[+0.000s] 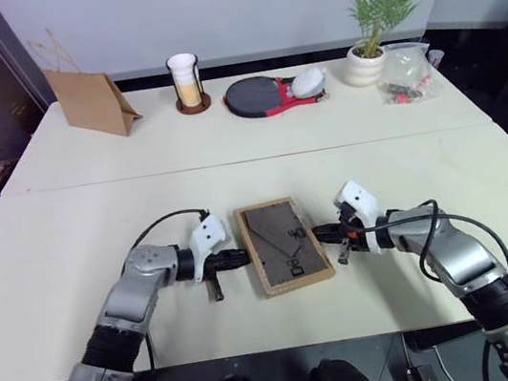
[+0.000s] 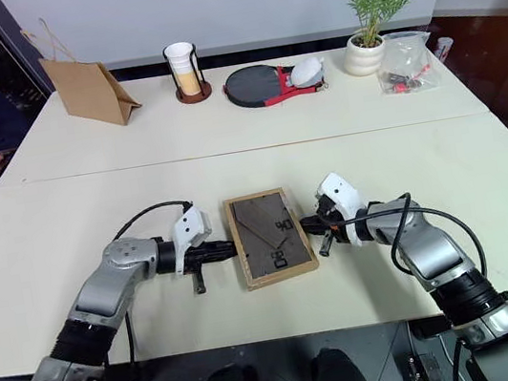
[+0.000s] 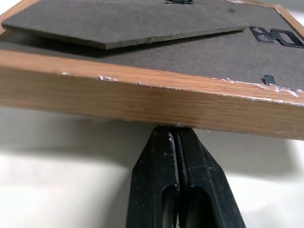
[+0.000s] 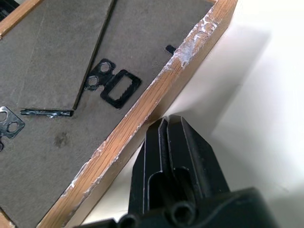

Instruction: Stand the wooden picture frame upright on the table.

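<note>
Left eye view shows the wooden picture frame (image 1: pixel 283 244) lying flat, back side up, near the front edge of the table (image 1: pixel 226 137), roughly midway between the side edges, with its dark backing and fold-out stand facing the ceiling. Both arms come in low from either side, so the frame sits squarely between the two claws. The left gripper (image 1: pixel 238 259) has its fingers pressed together with nothing between them, tips touching the frame's left wooden edge; in the left wrist view those tips meet the underside of that rail, which looks slightly lifted off the tabletop there. The right gripper (image 1: pixel 330 234) is likewise pinched closed and empty, its tips just beside the frame's right edge, whether touching I cannot tell. Closed fingers make narrow wedges, which probably suits prying under or squeezing a thin flat object from both sides so it can be tipped up. The frame is not yet standing; its stand lies folded against the backing.
</note>
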Controlling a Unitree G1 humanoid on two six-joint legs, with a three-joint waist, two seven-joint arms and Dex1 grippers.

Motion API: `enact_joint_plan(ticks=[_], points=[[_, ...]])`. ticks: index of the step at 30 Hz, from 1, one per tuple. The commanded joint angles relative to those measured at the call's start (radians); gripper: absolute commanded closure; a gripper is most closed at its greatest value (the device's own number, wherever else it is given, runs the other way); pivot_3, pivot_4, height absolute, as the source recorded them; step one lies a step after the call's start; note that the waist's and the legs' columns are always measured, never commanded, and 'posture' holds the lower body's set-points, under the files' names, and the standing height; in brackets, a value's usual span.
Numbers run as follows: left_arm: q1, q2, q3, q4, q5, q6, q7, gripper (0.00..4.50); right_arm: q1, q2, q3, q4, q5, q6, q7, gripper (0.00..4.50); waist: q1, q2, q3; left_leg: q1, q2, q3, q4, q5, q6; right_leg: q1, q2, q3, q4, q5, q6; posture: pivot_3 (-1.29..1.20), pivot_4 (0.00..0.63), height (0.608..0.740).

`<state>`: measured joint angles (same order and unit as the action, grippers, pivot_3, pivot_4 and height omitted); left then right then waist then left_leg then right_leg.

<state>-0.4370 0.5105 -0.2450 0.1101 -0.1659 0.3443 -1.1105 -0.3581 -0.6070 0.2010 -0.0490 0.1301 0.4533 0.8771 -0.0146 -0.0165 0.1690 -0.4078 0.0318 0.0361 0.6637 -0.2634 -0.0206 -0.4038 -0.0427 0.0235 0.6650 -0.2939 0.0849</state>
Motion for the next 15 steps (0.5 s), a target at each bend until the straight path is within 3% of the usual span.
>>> enact_joint_plan(ticks=[1,8,11,13,15], points=[[0.001,0.031,0.006,0.024,0.029,-0.017,0.018,4.48,0.009,-0.032,-0.02,-0.036,-0.022,-0.004,-0.014,4.47,0.001,0.0,0.0,0.0,0.0,0.0,0.0,0.0,0.0,0.0,0.0,0.0,0.0,0.0,0.0,0.0,0.15,0.74],[-0.013,0.149,0.073,0.035,-0.044,0.061,-0.055,4.48,0.065,-0.149,-0.139,-0.116,0.06,0.044,0.047,4.47,-0.005,0.0,0.0,0.0,0.0,0.0,0.0,0.0,0.0,0.0,0.0,0.0,0.0,0.0,0.0,0.0,0.15,0.74],[0.009,0.185,0.129,-0.036,-0.202,0.271,-0.126,3.68,0.106,-0.197,-0.179,-0.19,0.114,0.062,0.098,4.5,-0.006,0.0,0.0,0.0,0.001,0.0,-0.001,0.0,0.0,0.0,0.002,0.0,0.0,0.0,0.0,0.0,0.15,0.74],[0.021,0.191,0.145,-0.076,-0.254,0.349,-0.132,2.7,0.11,-0.206,-0.185,-0.21,0.121,0.067,0.098,4.5,-0.004,0.0,0.0,0.0,0.002,0.0,-0.001,0.0,0.0,-0.001,0.002,0.0,0.0,0.0,0.0,0.0,0.15,0.74],[0.02,0.166,0.195,-0.12,-0.367,0.534,-0.094,1.71,0.111,-0.216,-0.184,-0.226,0.126,0.069,0.109,4.5,0.0,0.0,0.0,0.0,0.001,0.0,0.0,0.0,0.0,-0.001,0.001,0.0,0.0,0.0,0.0,0.0,0.15,0.74]])
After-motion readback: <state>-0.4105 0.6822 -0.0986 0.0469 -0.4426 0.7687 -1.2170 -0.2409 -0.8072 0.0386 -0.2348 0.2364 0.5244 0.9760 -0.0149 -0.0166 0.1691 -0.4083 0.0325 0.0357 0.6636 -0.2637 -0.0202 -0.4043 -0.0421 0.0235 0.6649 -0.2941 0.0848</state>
